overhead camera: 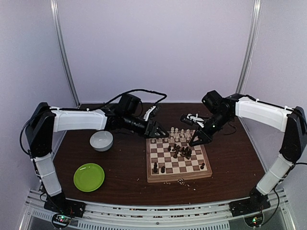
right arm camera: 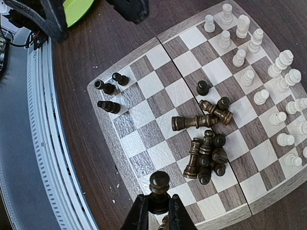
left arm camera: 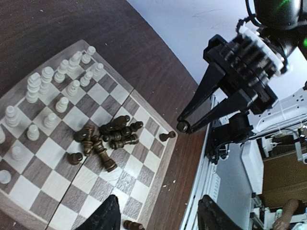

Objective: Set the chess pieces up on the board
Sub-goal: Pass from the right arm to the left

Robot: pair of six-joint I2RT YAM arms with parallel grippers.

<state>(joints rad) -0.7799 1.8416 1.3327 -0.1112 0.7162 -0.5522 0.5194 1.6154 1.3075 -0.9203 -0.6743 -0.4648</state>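
Pawn (right arm camera: pixel 159 184) pinched in right gripper (right arm camera: pixel 159 200); long axis across fingers (right arm camera: pixel 138 216), head outward.

High rear overview, two close wrist views (board (overhead camera: pixel 163 178) shared)

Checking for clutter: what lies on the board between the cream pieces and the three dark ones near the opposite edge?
A heap of dark pieces, mostly toppled, on the board's middle; the right wrist view shows it best.

Soft even light, faint shadows, wrist views bowed, slight blur
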